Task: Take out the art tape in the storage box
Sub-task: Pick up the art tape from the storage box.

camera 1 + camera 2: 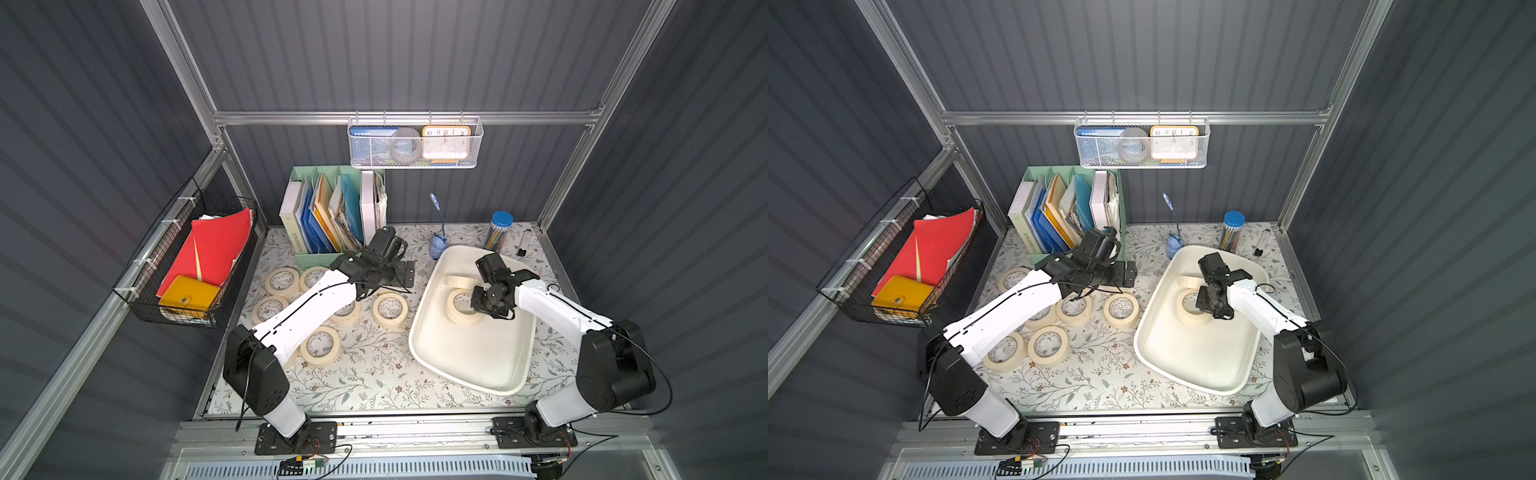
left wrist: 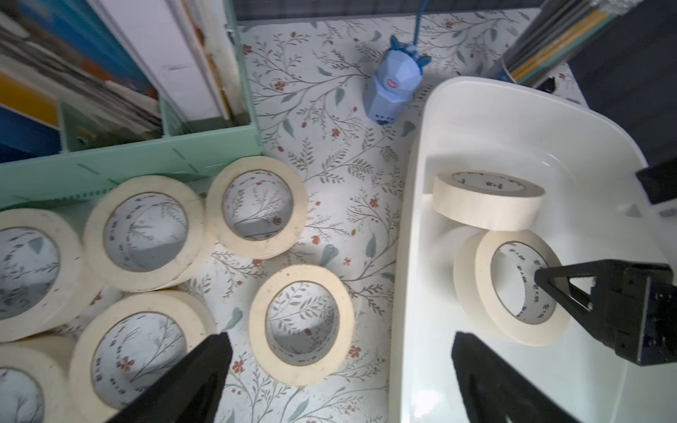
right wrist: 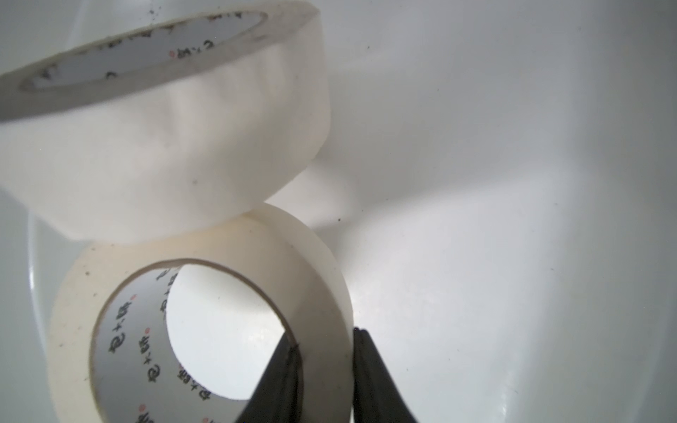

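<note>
The floral-patterned table (image 1: 374, 386) sat inside dark ribbed walls, with a mint-green file organizer (image 1: 316, 259) standing at the back. The storage box (image 1: 469, 365) lay on my right arm's side of the table, and two rolls of art tape (image 1: 459, 319) were inside it. My right gripper (image 3: 324, 338) was clenched on the wall of one roll (image 2: 480, 293). The right wrist view showed one finger inside its white printed core and the other on its outer face. In the left wrist view that roll looked tilted rather than flat on the box floor. The second roll (image 2: 487, 207) rested against its upper edge, touching it, toward the box's far end. My left gripper (image 2: 340, 340) hovered released, jaws wide apart and holding nothing, above the table just beside the box. Several more rolls (image 1: 390, 309) lay flat on the table between the organizer and the box, some close beside one another.
</note>
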`<state>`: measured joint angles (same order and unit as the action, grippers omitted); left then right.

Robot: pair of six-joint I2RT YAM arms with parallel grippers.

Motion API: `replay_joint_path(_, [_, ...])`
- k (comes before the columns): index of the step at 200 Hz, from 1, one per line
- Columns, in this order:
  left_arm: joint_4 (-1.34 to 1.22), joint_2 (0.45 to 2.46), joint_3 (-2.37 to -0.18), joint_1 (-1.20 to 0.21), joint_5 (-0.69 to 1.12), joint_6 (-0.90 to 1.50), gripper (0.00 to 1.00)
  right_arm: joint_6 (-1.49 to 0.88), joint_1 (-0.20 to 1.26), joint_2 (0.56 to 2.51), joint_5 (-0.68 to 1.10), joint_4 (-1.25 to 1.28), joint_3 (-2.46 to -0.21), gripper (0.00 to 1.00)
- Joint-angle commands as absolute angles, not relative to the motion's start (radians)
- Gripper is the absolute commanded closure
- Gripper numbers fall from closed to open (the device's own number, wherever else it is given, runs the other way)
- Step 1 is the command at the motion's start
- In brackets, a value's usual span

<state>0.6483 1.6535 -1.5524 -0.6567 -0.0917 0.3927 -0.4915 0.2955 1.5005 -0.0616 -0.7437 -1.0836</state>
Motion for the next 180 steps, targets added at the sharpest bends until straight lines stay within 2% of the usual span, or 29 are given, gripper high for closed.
replay_joint_path(1, [0.685,1.685,-1.598,-0.664,0.039,0.345,0.00,-0.435,0.296,1.439,0.026,-0.871,-1.119,1.00])
replay_joint_path(24, [0.673,1.703,-1.627,-0.670,0.127,0.342,0.00,-0.414,0.296,1.411,0.072,-0.947,-1.155,1.00])
replay_joint_path(75, [0.674,1.738,-1.688,-0.704,0.229,0.343,0.00,-0.424,0.316,1.368,0.006,-0.966,-1.221,1.00])
replay_joint_path(123, [0.810,1.877,-1.835,-0.777,0.250,0.274,0.00,-0.432,0.366,1.409,-0.032,-0.951,-1.279,1.00])
replay_joint_path(180, [0.792,2.000,-1.842,-0.781,0.273,0.259,0.06,-0.432,0.394,1.400,-0.038,-0.955,-1.305,1.00])
